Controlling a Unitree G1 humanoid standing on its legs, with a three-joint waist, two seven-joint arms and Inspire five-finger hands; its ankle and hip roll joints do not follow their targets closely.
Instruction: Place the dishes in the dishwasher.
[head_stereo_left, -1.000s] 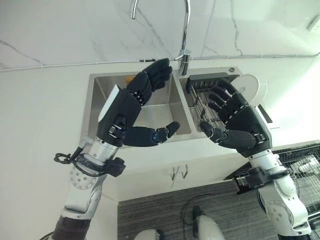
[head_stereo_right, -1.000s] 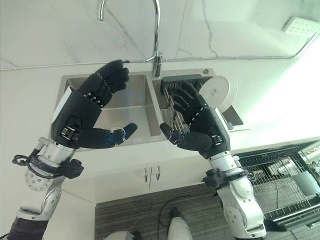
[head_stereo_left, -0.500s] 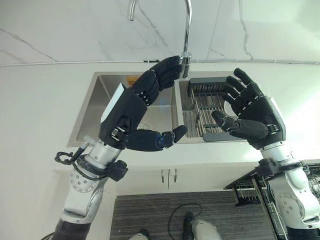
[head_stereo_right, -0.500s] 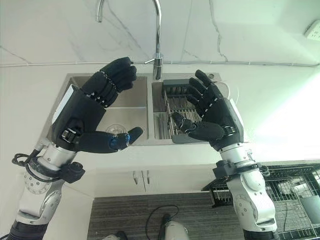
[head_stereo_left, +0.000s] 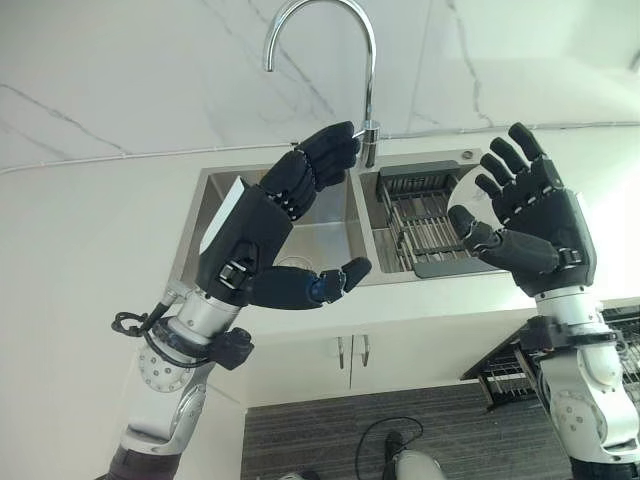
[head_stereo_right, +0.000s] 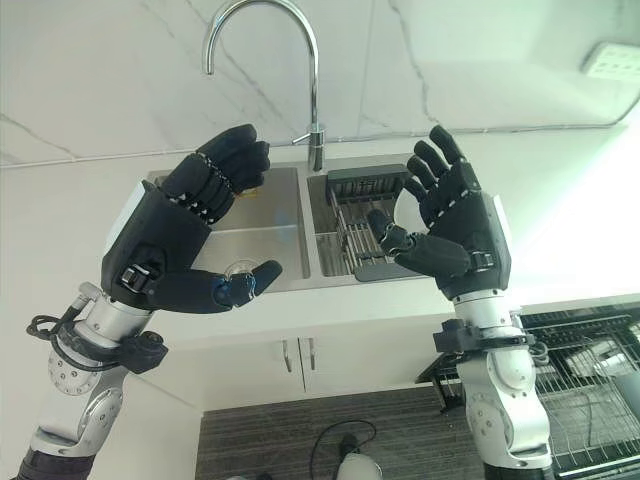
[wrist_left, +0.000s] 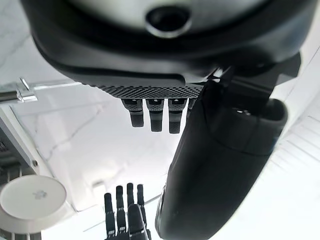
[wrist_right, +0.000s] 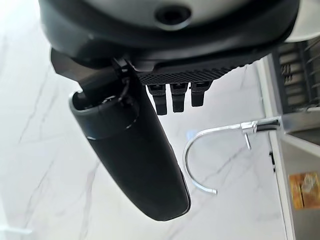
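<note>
Hovering above the double-basin stainless steel sink (head_stereo_left: 240, 215), both hands are holding nothing. The left hand (head_stereo_left: 262, 222) is raised over the left basin with its fingers loosely bent and its thumb standing out, closing on nothing. The right hand (head_stereo_left: 530, 225) is raised over the right basin, fingers spread and straight, palm turned toward the left hand.

The task's dish, a round white plate (wrist_left: 31, 199), is lying tilted, face up, on the right side of the dark wire dish rack (head_stereo_left: 420, 215) that is sitting in the right basin; in the left eye view the right hand is hiding part of it, with much of its white face showing between thumb and fingers. The left wrist view is showing the plate's face more clearly. A round drain is at the bottom of the left basin.

The chrome gooseneck tap (head_stereo_left: 330, 60) is rising between the basins from the white marble table (head_stereo_left: 90, 240). The black wire dishwasher rack (head_stereo_right: 590, 370) is pulled out at lower right, below table level.

Judgement: task is barely begun. No dish is being gripped, and nothing visible is confirming a dish loaded. Remaining: grasping the plate, carrying it down, slotting it.
</note>
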